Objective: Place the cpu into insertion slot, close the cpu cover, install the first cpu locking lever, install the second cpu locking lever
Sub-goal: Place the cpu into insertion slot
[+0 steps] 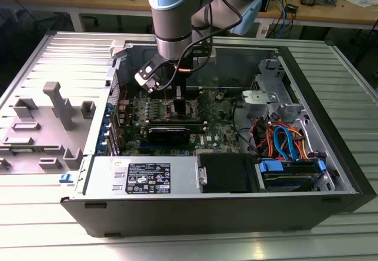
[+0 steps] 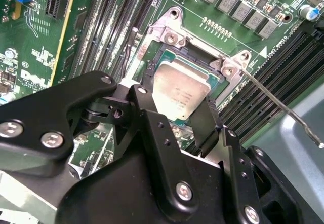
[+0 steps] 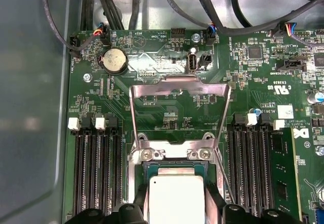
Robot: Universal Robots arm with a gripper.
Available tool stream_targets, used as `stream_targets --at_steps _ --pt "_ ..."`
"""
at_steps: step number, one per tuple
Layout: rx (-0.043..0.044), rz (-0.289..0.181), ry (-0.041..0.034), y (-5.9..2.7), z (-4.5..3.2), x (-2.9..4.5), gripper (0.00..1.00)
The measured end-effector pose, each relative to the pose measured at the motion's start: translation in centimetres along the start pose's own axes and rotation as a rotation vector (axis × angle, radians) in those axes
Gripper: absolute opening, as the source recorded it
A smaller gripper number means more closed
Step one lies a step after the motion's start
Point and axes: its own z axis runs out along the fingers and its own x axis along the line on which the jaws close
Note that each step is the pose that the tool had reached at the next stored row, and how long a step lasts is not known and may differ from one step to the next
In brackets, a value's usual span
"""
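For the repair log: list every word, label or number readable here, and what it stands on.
Nothing can be quoted reliably.
On the power supply, the white label: print too small.
On the motherboard, silkscreen in both wrist views: too small or blurred.
On the motherboard, the white sticker: unreadable.
On the cpu top: faint marks, unreadable.

The pale blue and silver arm (image 1: 171, 13) leans in from the far side of the exterior view, its last joints bent so that the wrist (image 1: 168, 51) points steeply down. The black claw (image 2: 177, 105) hangs below it, set low. In the second wrist view its two fingers (image 2: 152, 127) stand open beside opposite edges of the cpu (image 2: 179, 89), one on each side; in the first wrist view the black fingertips (image 3: 132, 215) flank the same chip
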Motion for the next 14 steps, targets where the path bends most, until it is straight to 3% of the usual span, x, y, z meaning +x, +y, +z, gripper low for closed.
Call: stream_targets --at_steps 11,13,14 --pt "-0.0005 0.0 -0.0001 0.12 0.02 0.0 0.54" --pt "-0.0006 0.0 0.0004 0.13 0.03 0.0 0.55" --pt "-0.0005 0.0 0.0004 0.13 0.03 0.0 0.61"
